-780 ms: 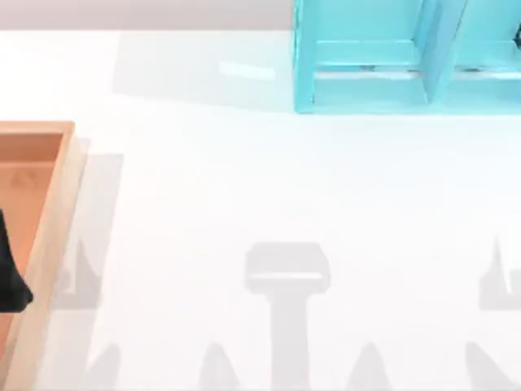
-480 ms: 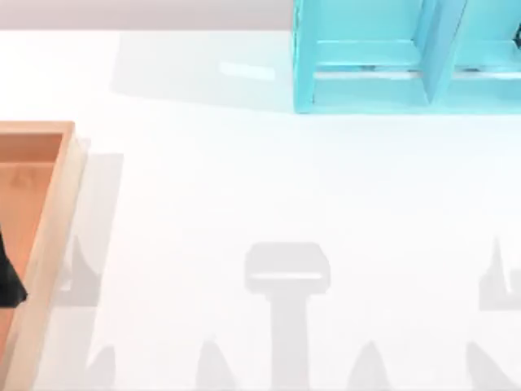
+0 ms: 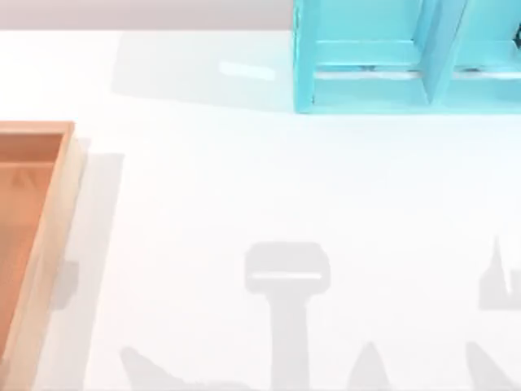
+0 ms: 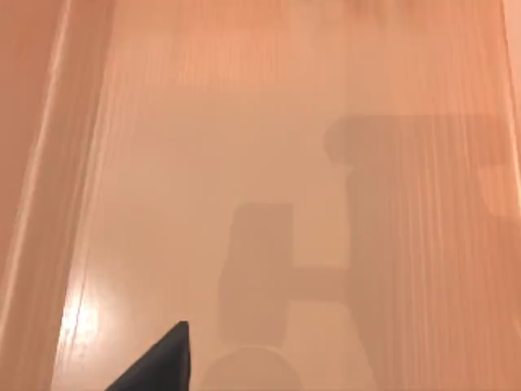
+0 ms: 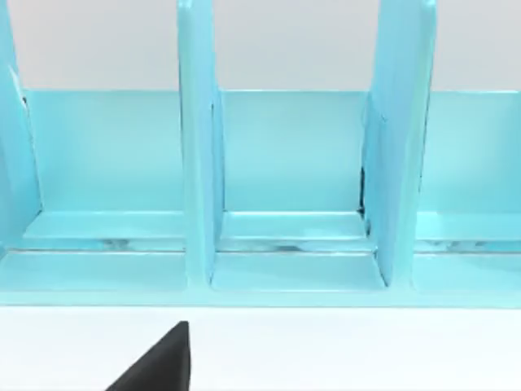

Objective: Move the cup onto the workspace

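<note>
The cup is out of view. The workspace (image 3: 244,187) is the broad white tabletop spread across the top view. In the left wrist view, a dark part of my left gripper (image 4: 159,366) hangs over the bare orange-brown floor of the wooden tray (image 4: 269,122), which carries grey shadows. In the right wrist view, a dark part of my right gripper (image 5: 159,366) sits above the white table, facing the light-blue shelf unit (image 5: 285,179).
The wooden tray (image 3: 50,236) with its raised rim lies at the table's left edge. The light-blue shelf unit (image 3: 366,81) stands at the back right, its compartments open toward the table. Grey arm shadows fall along the front edge.
The dark shape of my left arm over the tray at the top view's left edge has slid out of that view. The shadows at the front left have shifted.
</note>
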### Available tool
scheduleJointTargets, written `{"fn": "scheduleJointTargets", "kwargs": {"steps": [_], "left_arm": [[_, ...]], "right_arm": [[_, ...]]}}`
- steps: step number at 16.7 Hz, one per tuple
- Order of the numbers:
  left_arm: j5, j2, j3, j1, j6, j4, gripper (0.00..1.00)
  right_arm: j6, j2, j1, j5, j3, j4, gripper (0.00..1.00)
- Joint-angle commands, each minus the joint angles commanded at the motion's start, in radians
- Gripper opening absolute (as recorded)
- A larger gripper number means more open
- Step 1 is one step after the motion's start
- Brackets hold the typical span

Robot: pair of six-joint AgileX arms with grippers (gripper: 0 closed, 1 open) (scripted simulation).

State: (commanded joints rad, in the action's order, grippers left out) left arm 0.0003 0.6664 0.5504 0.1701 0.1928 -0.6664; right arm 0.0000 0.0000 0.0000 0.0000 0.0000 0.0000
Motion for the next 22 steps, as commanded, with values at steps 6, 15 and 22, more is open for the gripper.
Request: {"fn": "scheduleJointTargets", "kwargs": {"steps": [6,15,22], "left_arm": [[-0.003,0.463,0.359,0.117,0.127,-0.463,1.00],[-0.003,0.669,0.547,0.174,0.188,-0.669,1.00],[-0.003,0.697,0.408,0.174,0.188,-0.502,1.00]], "right_arm": [[0.000,0.000,0.000,0.000,0.000,0.000,1.00],[0.000,0.000,0.000,0.000,0.000,0.000,1.00],[0.000,0.000,0.000,0.000,0.000,0.000,1.00]]}}
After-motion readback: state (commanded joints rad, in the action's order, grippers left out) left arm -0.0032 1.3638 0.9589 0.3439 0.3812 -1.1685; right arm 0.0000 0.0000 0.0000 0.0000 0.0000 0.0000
